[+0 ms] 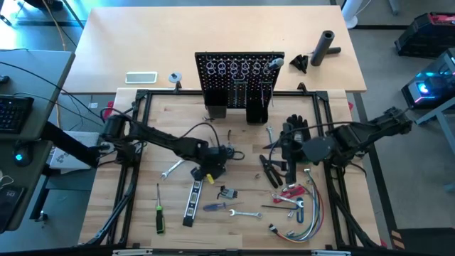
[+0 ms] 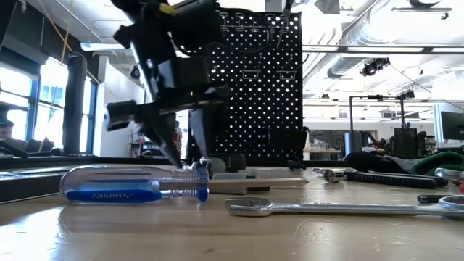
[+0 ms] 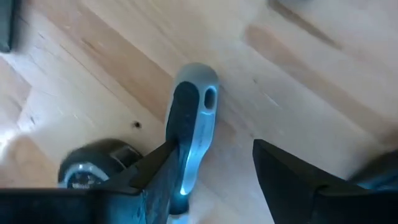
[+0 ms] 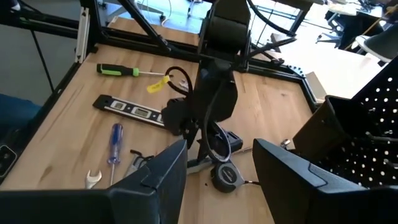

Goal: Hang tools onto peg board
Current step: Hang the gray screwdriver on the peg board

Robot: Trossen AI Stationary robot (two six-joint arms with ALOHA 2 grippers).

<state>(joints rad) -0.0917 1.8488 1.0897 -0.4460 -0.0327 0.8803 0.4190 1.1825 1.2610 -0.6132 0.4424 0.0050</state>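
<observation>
Two arms found over the wooden table (image 1: 142,242), the left low from the left side, the right high from the right. Saw the left gripper (image 1: 213,163) down near the table's middle, its fingers (image 3: 155,180) spread on either side of a grey-and-black handle (image 3: 193,118) lying flat on the wood, one finger against the handle, the other well clear of it, so not clamped. Noted a round black thing (image 3: 93,171) just beside that handle. Saw the right gripper (image 1: 281,158) hanging right of centre, just beside the black glove (image 1: 295,130), fingers (image 4: 161,180) apart with nothing between them, facing the left arm. Found the peg board (image 1: 238,71) upright at the table's far edge, well apart from both grippers. Counted most tools flat on the near half: a green screwdriver (image 1: 160,215) near the left front, a level (image 1: 193,203) right of it, a blue screwdriver (image 1: 215,206) and a wrench (image 1: 245,213) farther right, another wrench (image 1: 170,169) left of the left gripper. Spotted pliers (image 1: 270,171) below the right gripper, with a red-handled tool (image 1: 291,192) and coloured wires (image 1: 309,220) nearer the front. Noted a black cylinder (image 1: 323,46) on the lighter table behind, right of the board.
</observation>
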